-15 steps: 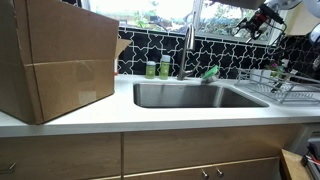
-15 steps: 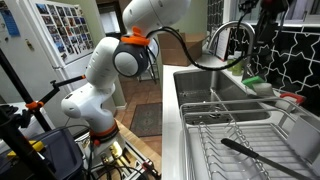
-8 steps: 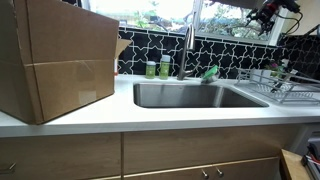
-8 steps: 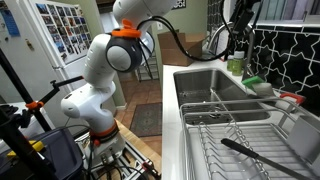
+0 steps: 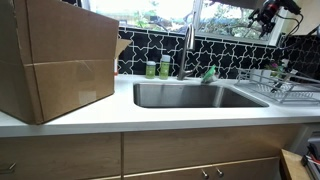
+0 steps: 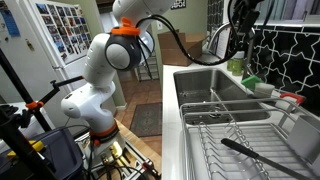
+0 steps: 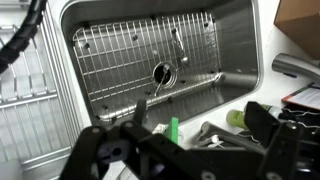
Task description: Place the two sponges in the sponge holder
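The gripper point(image 5: 268, 14) hangs high above the right end of the sink point(image 5: 190, 97), over the dish rack point(image 5: 287, 90). Its jaws are parted wide, and they hold nothing. One green sponge point(image 5: 210, 73) stands tilted on the back rim, just beside the faucet point(image 5: 187, 50). The wrist view shows a thin green strip point(image 7: 173, 130) at the sink's edge, which cannot be identified. The second sponge and the sponge holder cannot be made out.

The arm point(image 6: 97, 75) is white, fat and round, with a grey cap point(image 6: 127, 60), an orange ring point(image 6: 123, 32) and a black cable point(image 6: 182, 50).
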